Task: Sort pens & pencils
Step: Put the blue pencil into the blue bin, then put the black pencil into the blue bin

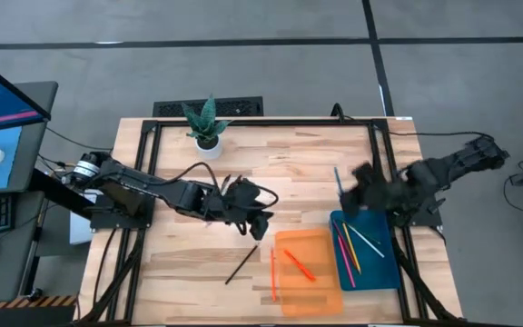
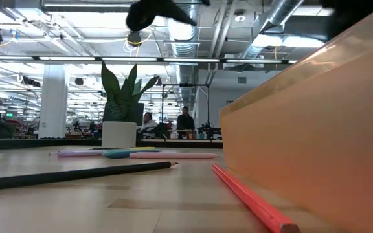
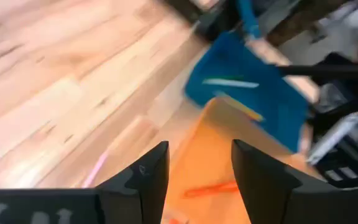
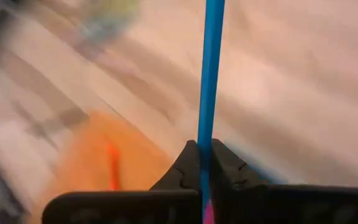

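Step in hand: the right hand (image 4: 205, 163) grips a blue pen (image 4: 211, 68) between its closed fingers and moves fast, high above the far edge of the blue tray (image 1: 384, 272); the likely job is to lay the pen in that tray.
How to do it well: the pen sticks out well beyond the fingertips, so the hand should come low and turn the pen along the tray's length before letting go (a release from height would probably let it bounce out onto the counter (image 1: 180, 259)).
Left hand: the left hand (image 3: 196, 180) is open and holds nothing; it hovers near the orange tray (image 1: 320, 291), which lies just ahead of its fingers.
Loose work near the left hand: a black pencil (image 1: 241, 264) lies on the counter just below that hand in the high view, and an orange pencil (image 1: 272, 274) lies right beside the orange tray's near wall, outside it.
Orange tray, contents: one orange-red stick (image 1: 300, 265) lies slanted inside.
Blue tray, contents: several sticks (image 1: 352, 252) lie inside, pink, yellow and white among them (the exact count is hard to tell).
Farther off: in the low view a few more sticks (image 2: 135, 154) lie on the counter near a potted plant (image 1: 205, 125).
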`<state>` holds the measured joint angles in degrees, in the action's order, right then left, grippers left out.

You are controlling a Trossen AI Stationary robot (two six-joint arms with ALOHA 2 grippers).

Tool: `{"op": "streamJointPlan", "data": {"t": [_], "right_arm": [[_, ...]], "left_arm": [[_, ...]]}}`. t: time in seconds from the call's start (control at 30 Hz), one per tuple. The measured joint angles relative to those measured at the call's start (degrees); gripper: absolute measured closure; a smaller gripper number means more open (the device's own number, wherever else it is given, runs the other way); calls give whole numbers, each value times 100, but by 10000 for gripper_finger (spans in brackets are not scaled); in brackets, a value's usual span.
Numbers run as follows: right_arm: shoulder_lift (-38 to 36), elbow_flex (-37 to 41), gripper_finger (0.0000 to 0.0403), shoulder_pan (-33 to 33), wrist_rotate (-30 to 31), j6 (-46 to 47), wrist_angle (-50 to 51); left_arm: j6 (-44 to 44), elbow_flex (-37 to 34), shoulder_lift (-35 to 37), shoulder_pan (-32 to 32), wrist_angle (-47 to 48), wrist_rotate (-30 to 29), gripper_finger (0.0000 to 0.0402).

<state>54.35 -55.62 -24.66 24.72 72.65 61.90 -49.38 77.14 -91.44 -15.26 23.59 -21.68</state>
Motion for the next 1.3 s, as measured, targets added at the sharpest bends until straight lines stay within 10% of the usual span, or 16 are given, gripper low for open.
{"op": "streamJointPlan", "data": {"t": [0.47, 0.93, 1.3], "right_arm": [[1532, 1030, 384, -3103, -869, 5269, -109], [1911, 1037, 307, -2641, -1592, 4486, -23], [1705, 862, 141, -2235, -1668, 3264, -48]], "left_arm": [[-535, -27, -44, -91, 1010, -104, 236], [-888, -63, -46, -347, 1497, 240, 201], [-2288, -63, -198, -1189, 1936, 142, 189]]}}
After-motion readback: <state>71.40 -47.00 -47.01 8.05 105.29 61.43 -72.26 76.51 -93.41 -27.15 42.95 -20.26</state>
